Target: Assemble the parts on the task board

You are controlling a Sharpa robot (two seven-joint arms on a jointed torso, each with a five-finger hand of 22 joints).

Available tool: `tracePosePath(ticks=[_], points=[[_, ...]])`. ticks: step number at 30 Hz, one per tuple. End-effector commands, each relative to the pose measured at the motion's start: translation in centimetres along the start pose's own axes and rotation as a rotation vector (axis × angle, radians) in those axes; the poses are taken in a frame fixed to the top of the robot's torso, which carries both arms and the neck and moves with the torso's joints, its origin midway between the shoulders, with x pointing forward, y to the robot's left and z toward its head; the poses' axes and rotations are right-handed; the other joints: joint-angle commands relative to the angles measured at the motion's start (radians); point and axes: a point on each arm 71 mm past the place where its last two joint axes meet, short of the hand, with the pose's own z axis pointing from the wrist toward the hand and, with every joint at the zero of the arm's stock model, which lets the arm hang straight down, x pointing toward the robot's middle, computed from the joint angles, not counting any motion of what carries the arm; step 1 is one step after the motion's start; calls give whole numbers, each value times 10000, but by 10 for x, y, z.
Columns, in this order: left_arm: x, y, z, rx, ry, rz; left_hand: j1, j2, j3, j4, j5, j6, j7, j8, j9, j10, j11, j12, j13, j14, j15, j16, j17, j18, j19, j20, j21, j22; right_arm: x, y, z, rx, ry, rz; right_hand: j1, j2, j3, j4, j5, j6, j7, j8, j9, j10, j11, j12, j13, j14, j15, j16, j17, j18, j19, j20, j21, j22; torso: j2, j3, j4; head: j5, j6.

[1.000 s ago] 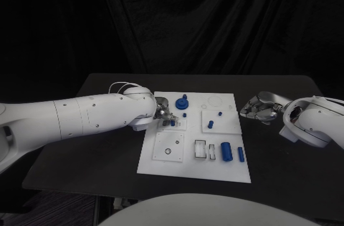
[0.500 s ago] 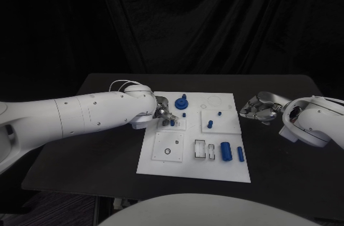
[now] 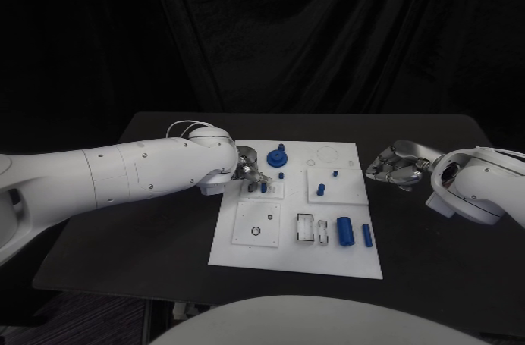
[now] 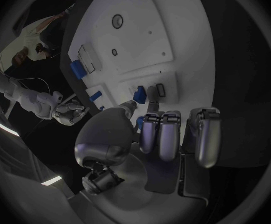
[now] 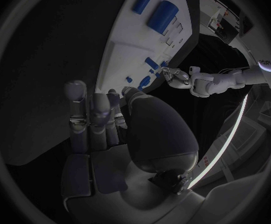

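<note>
Currently your left hand pinches a small blue part over the board. Your right hand hovers curled, holding nothing, beside the board.

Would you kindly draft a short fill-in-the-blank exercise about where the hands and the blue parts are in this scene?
1. The task board is coloured ____.
2. The left hand is over the board's ____ edge, seen from the head view.
3. The right hand is over the black ____, beside the board.
4. The large blue cylinder lies ____ on the board.

Missing words: white; left; table; flat
</note>
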Motion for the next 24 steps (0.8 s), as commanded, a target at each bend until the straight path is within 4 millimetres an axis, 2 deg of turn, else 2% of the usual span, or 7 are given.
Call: tracePosePath(ticks=[1, 6, 19, 24], points=[[-2, -5, -1, 541, 124, 55, 206, -24, -101, -35, 186, -29, -27, -25, 27, 1044, 60, 34, 2606, 1039, 74, 26, 2633, 138, 379, 100, -48, 1929, 1, -2, -1, 173, 95, -58, 65, 1, 55, 27, 37, 1, 55, -42, -16, -78, -13, -53, -9, -62, 6, -38, -15, 73, -86, -6, -31, -8, -8, -2, 17, -26, -1], [-10, -10, -6, 1057, -422, -121, 584, -85, -168, -149, 547, -10, -44, 11, 161, 1044, 42, 34, 2606, 1039, 61, 26, 2633, 103, 474, 95, 69, 2037, 1, -2, -1, 184, 92, -58, 65, 1, 55, 27, 37, 1, 55, -42, -16, -78, -13, -53, -9, -62, 6, -38, -15, 73, -86, -6, -31, -8, -20, 13, -3, -30, -1], [-37, -12, -21, 1005, -694, 157, 714, -116, -204, -185, 575, 20, -59, 60, 243, 1044, 31, 34, 2606, 1039, 52, 26, 2633, 101, 482, 88, 76, 2047, 1, -2, 1, 219, 120, -75, 75, -5, 65, 22, 44, 5, 58, -38, -17, -80, -9, -49, -10, -69, 8, -42, -18, 77, -94, -3, -54, -14, -7, 0, -10, -9, -1], [-43, -11, -24, 748, -473, 405, 854, -104, -188, -251, 614, -3, -73, 81, 306, 1044, 24, 34, 2606, 1039, 48, 26, 2633, 108, 466, 84, 53, 2035, 1, -2, 1, 235, 140, -86, 75, -5, 65, 22, 44, 5, 58, -38, -17, -80, -9, -49, -10, -69, 8, -42, -18, 77, -94, -3, -54, -14, -6, -3, 10, -14, -1]])
